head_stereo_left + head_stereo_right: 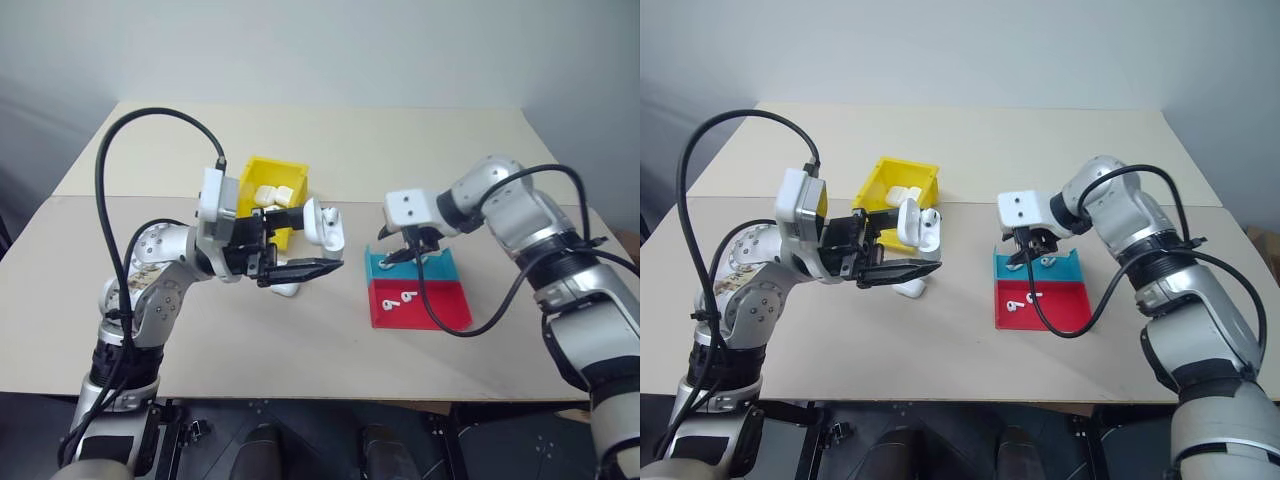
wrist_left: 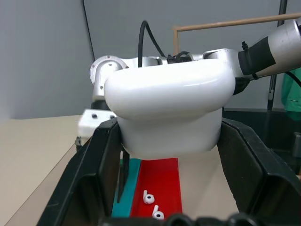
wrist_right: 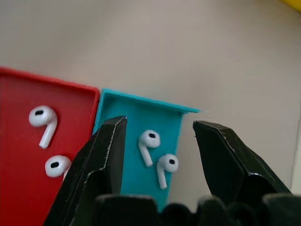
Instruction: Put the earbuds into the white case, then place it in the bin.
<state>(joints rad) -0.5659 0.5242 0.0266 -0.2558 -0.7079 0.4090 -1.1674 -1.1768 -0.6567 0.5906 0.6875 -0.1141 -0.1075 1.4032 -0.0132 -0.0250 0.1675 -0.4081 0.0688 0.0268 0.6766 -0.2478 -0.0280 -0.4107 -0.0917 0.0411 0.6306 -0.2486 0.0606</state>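
Table [image 1: 330,150]: beige, spans most of the head view. Yellow bin [image 1: 275,172] sits upper-center-left w/ several white cases inside. Right of center: teal tray [image 1: 440,265] directly above red tray [image 1: 440,305], touching edge to edge.

Left gripper [image 1: 318,268], center-left of frame, fingers clamped tight on the white case [image 1: 325,225], lid open & held off the table, just in front of the bin. Another white case [image 1: 287,290] lies on the table just below that gripper.

Right gripper [image 3: 157,141] hangs over the teal tray, pointing down, fingers apart w/ nothing between them yet; 2 earbuds [image 3: 157,155] lie side by side in the teal tray, framed by the fingers in the right wrist view. 2 more buds [image 3: 44,141] in the red tray at left of that view.
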